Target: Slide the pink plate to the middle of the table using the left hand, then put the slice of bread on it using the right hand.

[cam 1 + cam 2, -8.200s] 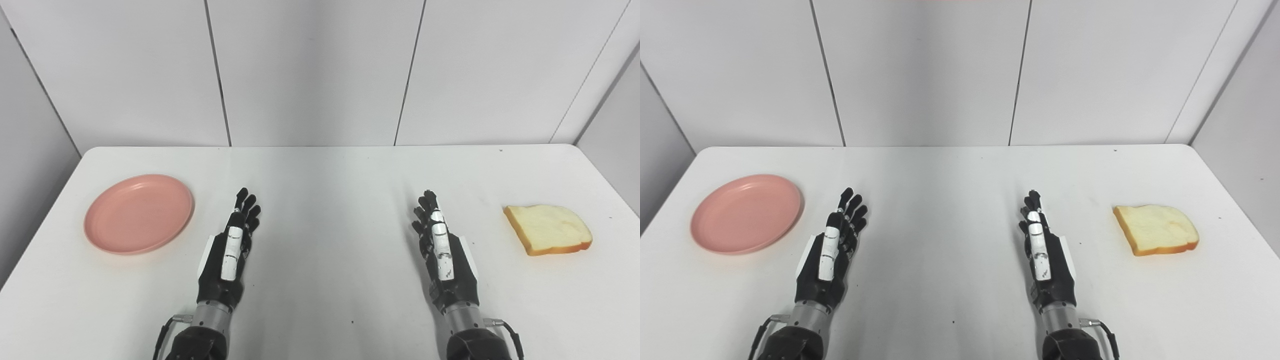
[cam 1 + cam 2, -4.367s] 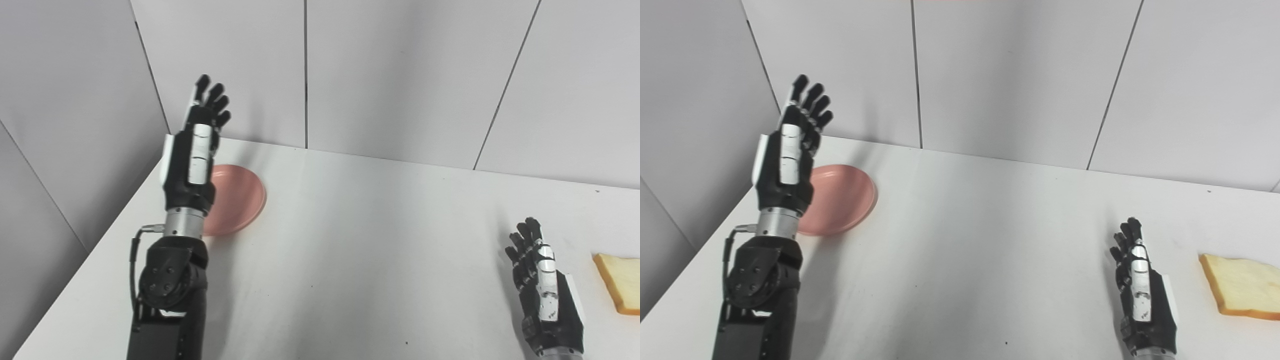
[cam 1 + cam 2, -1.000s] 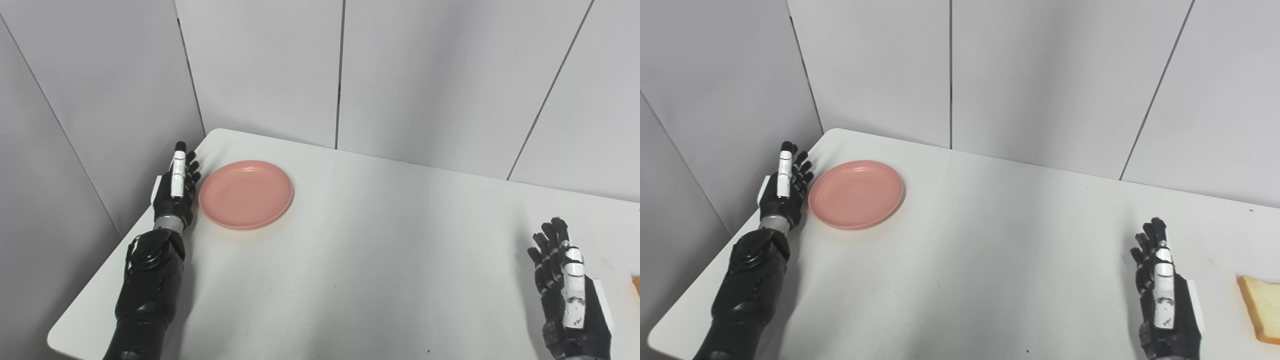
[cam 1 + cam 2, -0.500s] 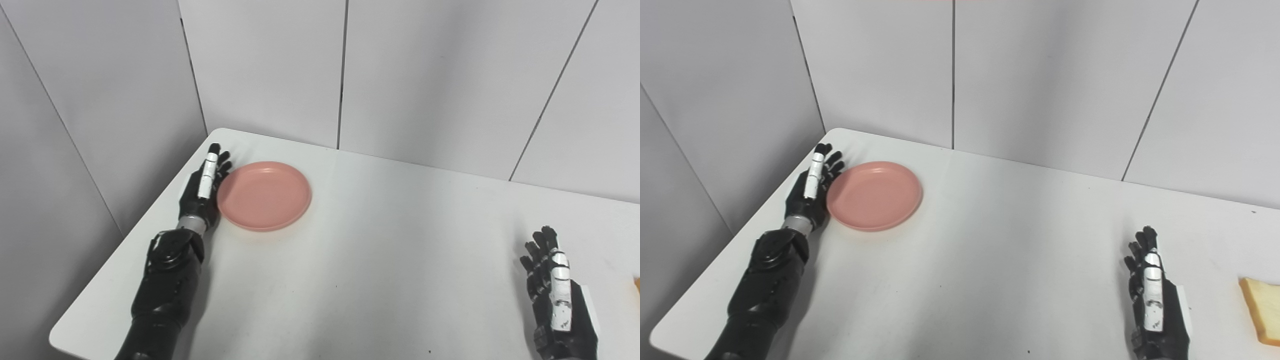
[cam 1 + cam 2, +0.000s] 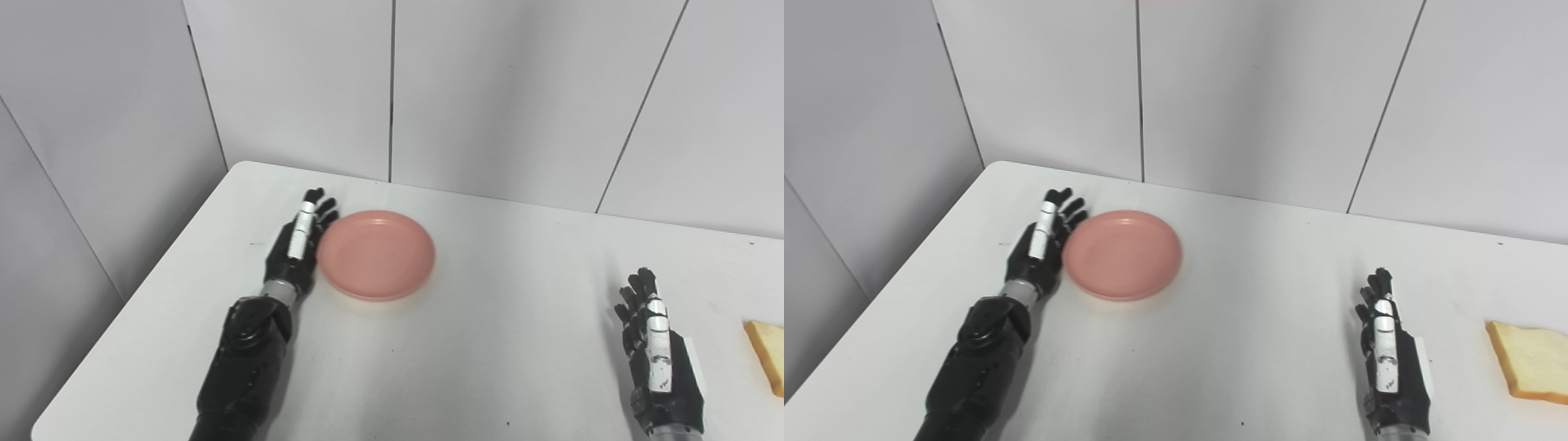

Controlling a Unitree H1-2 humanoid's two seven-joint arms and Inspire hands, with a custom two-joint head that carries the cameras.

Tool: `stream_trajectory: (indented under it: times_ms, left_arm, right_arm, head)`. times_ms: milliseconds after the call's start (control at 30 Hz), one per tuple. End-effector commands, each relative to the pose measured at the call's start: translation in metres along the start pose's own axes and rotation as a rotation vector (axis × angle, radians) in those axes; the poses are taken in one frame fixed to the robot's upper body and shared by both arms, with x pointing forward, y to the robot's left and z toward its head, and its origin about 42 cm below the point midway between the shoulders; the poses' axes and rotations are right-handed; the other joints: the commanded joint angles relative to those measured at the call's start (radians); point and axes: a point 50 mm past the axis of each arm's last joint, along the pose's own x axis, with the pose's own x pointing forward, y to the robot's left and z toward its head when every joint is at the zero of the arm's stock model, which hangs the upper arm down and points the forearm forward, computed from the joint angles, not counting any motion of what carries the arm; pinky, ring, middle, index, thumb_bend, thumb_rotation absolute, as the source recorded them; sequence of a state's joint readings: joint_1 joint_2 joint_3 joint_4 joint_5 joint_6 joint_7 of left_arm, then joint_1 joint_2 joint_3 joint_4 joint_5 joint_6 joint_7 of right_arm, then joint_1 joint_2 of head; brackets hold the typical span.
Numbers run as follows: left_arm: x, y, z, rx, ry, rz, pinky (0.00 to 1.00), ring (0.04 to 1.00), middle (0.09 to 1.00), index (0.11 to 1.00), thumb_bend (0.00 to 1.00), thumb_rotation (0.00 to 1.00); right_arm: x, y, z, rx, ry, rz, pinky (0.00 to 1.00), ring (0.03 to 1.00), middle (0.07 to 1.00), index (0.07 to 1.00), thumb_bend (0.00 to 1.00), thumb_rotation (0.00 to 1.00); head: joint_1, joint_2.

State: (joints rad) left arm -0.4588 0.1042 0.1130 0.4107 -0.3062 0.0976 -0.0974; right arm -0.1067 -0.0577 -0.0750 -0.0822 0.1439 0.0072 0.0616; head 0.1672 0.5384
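The pink plate lies flat on the white table, left of the middle. My left hand stands on edge against the plate's left rim, open, fingers straight and pointing away from me. My right hand rests open near the front right, holding nothing. The slice of bread lies flat to the right of that hand, a hand's width away; in the left eye view only the edge of the bread shows at the frame border.
Grey wall panels rise behind the table and along its left side. The table's rounded back-left corner sits beyond my left hand.
My left hand has pushed the plate to the right, away from the table's left edge. The camera has swung right too, bringing more of the bread into view. The right hand has stayed put.
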Motion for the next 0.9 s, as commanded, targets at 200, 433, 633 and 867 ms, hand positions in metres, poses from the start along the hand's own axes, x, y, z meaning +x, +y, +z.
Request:
stream_trajectory:
  times_ms: [200,433,633,867]
  left_arm:
    - [-0.007,-0.028,-0.011,-0.001,0.059,-0.101,0.97,0.955,0.943,0.946,0.82,0.87]
    - [-0.011,-0.060,-0.014,-0.021,0.063,-0.199,0.99,0.962,0.952,0.955,0.79,0.87]
    - [-0.016,-0.078,-0.018,-0.029,0.061,-0.268,0.99,0.978,0.962,0.965,0.80,0.88]
    - [-0.027,-0.090,-0.022,-0.053,0.052,-0.310,0.98,0.957,0.962,0.961,0.78,0.90]
  right_arm:
    - [0.007,0.013,0.017,0.006,-0.084,0.008,1.00,1.000,1.000,1.000,0.53,1.00]
    - [0.007,0.018,0.018,0.023,-0.079,0.002,1.00,1.000,1.000,1.000,0.55,1.00]
    - [0.008,0.023,0.021,0.029,-0.081,0.002,1.00,1.000,1.000,1.000,0.55,1.00]
    - [0.009,0.027,0.024,0.039,-0.078,-0.007,1.00,1.000,1.000,1.000,0.57,1.00]
  head:
    - [-0.040,0.015]
    - [-0.084,0.028]
    - [-0.119,0.042]
    - [-0.147,0.054]
